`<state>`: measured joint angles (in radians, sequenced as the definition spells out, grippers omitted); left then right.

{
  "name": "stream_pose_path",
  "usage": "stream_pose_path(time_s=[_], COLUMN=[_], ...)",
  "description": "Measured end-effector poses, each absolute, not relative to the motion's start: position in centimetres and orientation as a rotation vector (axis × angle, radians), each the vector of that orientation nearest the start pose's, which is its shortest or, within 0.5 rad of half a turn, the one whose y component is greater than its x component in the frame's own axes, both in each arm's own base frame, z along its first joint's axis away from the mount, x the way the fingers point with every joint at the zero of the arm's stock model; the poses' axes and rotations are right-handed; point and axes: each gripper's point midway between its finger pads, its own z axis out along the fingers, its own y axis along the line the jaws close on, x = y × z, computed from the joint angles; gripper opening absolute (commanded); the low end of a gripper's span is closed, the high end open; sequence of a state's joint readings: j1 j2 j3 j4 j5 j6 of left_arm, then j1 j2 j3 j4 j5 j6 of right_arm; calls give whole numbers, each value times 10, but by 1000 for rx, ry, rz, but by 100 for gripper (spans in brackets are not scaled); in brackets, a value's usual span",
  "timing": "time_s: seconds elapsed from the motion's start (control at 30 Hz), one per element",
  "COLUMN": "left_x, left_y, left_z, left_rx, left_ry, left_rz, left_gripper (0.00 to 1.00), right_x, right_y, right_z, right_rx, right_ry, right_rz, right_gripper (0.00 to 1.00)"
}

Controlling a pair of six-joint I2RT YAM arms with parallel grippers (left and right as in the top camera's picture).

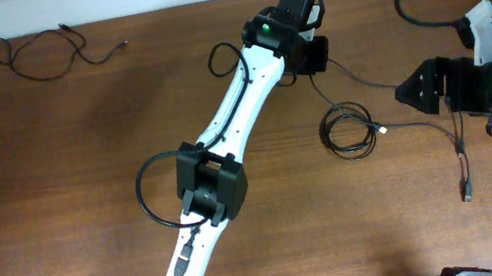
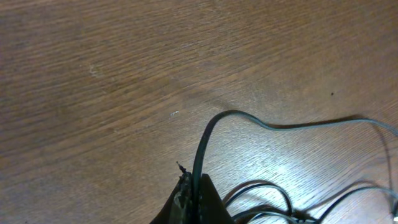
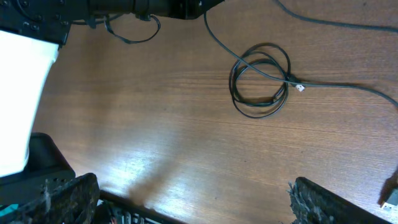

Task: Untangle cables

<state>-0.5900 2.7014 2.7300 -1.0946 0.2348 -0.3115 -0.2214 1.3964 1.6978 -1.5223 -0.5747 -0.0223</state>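
My left gripper (image 1: 315, 57) is shut on a thin black cable (image 2: 214, 121) at the far middle of the table. In the left wrist view (image 2: 196, 190) the cable arcs up out of the jaws and runs right. It passes over a small coil of cable (image 1: 347, 130) with a pale plug, which also shows in the right wrist view (image 3: 286, 79). The held cable runs right past the coil to a silvery plug (image 1: 465, 189) (image 3: 392, 198). A third cable (image 1: 88, 60) lies apart at the far left. My right gripper (image 1: 407, 89) (image 3: 193, 199) is wide open and empty, right of the coil.
The left arm (image 1: 218, 153) lies diagonally across the middle of the table from the near edge. Thick black wires loop off the right arm (image 1: 425, 0) at the far right. The wooden table (image 1: 56, 212) has its far edge along the top.
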Motion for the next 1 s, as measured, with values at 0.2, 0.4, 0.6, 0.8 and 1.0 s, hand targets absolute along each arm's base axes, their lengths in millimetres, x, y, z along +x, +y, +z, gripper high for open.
stream_pose_path(time_s=[0.2,0.4,0.6,0.8,1.0], left_x=[485,469,431,397,361], left_y=[-385,-412,-413,-394,-370], left_z=[96,177,308,396,466], left_rx=[499,605,701,746,764], left_ry=[2676,2505,2239,2051,1897], left_rz=[-682,-959,-1111,-1135,-1137], left_gripper=[0,0,0,0,0], right_x=[277,277,277,277,277], right_y=[33,29,29,29,29], right_z=[297,295,295,295,295], right_rx=[132,137,137,138,138], right_ry=[2653,2660,2661,2662,2662], right_rz=[714,687,684,685,684], right_gripper=[98,98,98,99,98])
